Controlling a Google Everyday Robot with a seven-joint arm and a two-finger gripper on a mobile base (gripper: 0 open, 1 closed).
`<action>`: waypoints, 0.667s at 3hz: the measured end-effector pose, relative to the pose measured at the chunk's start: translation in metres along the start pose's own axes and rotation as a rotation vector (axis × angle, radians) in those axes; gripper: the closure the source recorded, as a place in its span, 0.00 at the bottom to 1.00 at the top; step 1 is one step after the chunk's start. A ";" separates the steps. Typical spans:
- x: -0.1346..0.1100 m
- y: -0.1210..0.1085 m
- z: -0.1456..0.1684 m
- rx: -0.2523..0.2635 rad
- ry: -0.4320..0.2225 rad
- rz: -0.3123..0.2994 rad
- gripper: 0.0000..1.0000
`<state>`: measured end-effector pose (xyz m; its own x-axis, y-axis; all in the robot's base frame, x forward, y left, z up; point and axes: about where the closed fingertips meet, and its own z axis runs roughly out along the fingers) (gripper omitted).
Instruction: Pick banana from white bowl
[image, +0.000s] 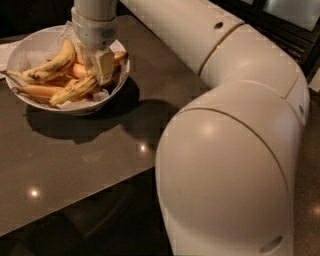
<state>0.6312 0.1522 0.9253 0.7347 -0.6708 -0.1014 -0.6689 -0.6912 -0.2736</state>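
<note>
The white bowl (22, 50) stands at the table's far left and holds several bananas on crinkled paper. The banana (47, 66), long and dull yellow with dark streaks, lies across the bowl's left half with its stem to the left. A shorter blotched banana (72, 90) lies in front of it. Smooth orange bananas (37, 91) lie underneath. My gripper (97, 67) reaches straight down into the bowl's right half, at the right end of the blotched banana and just right of the long banana's tip.
The bowl sits on a dark, glossy brown table (75, 160) whose front edge runs diagonally across the lower left. My large white arm (235, 140) fills the right side. White paper (4, 50) lies left of the bowl.
</note>
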 end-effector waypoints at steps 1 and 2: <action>0.001 -0.001 -0.010 0.037 -0.003 0.031 1.00; 0.002 0.002 -0.020 0.075 -0.020 0.054 1.00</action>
<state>0.6291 0.1439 0.9440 0.7006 -0.7003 -0.1368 -0.6975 -0.6318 -0.3381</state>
